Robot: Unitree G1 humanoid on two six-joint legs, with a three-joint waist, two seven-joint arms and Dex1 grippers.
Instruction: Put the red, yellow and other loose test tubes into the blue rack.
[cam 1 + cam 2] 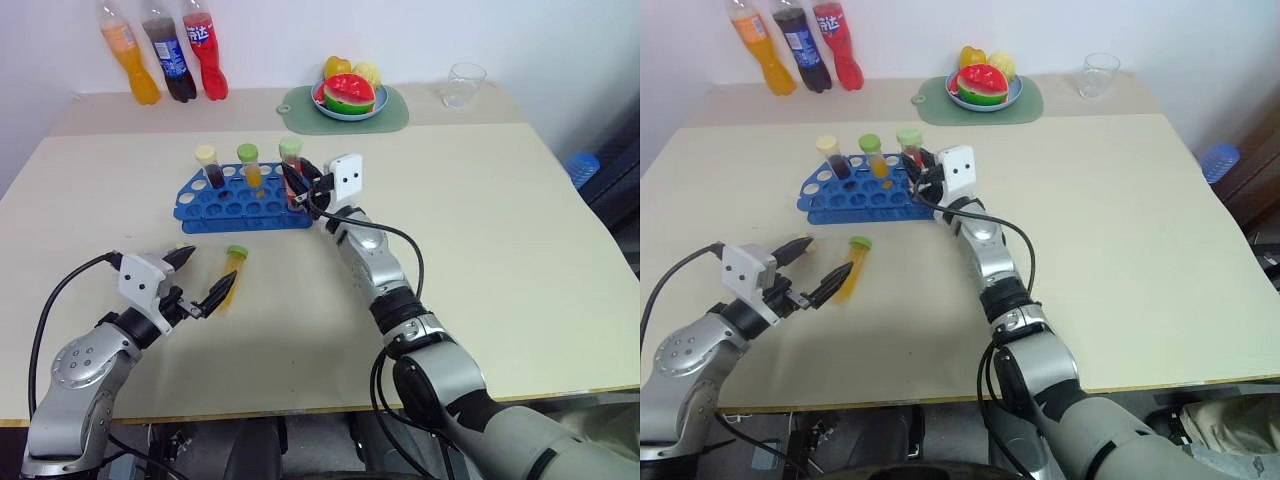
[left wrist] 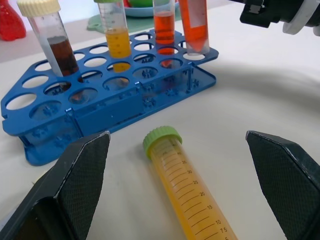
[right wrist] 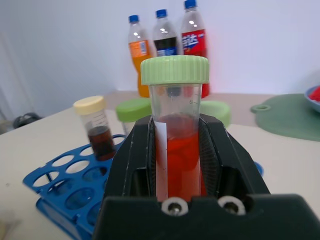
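Note:
The blue rack (image 1: 215, 213) stands mid-table. In it a brown tube with a cream cap (image 1: 211, 168), a yellow tube with a green cap (image 1: 250, 168) and a red tube (image 2: 164, 27) stand upright. My right gripper (image 1: 303, 185) is shut on another red, green-capped tube (image 3: 179, 150). It holds this tube upright at the rack's right end, its lower tip at a corner hole. A loose yellow-orange tube (image 1: 231, 276) with a green cap lies on the table in front of the rack. My left gripper (image 1: 200, 277) is open, one finger on each side of its lower end, not touching it.
Three soda bottles (image 1: 168, 55) stand at the back left. A green mat with a plate of fruit (image 1: 346, 97) lies at the back centre, with a clear cup (image 1: 465, 84) to its right. Bare table (image 1: 500, 250) stretches to the right of my right arm.

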